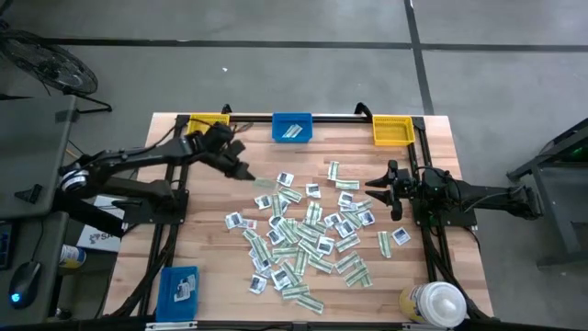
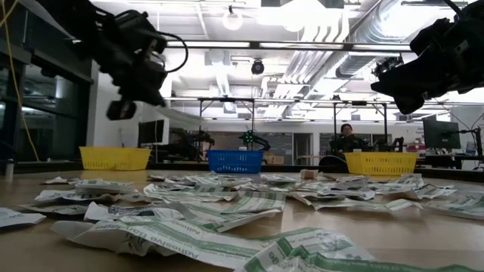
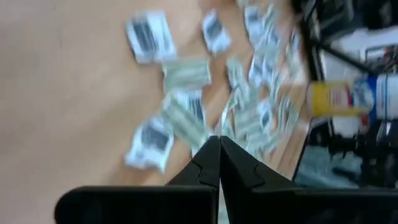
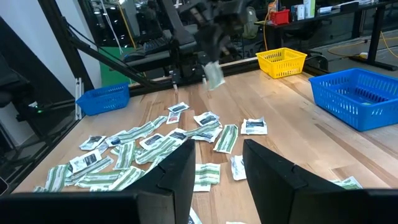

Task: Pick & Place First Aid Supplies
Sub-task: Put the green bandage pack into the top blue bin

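Wooden desk (image 1: 202,253), packet heap mid-desk: left hand (image 1: 246,173) pinching a green strip packet (image 4: 213,75).
Carry it level toward a far-edge bin; right hand (image 1: 378,190), spread, waits near the right edge.

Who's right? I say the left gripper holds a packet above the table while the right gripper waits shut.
Only the last part is wrong: the right gripper waits open, fingers apart, as the right wrist view shows. The left gripper does hold a packet above the table.

You are seeing packets (image 1: 308,234) lying scattered mid-table (image 1: 207,198), three bins (image 1: 292,128) sitting along the far edge, a bottle (image 1: 432,303) standing at the near right corner.
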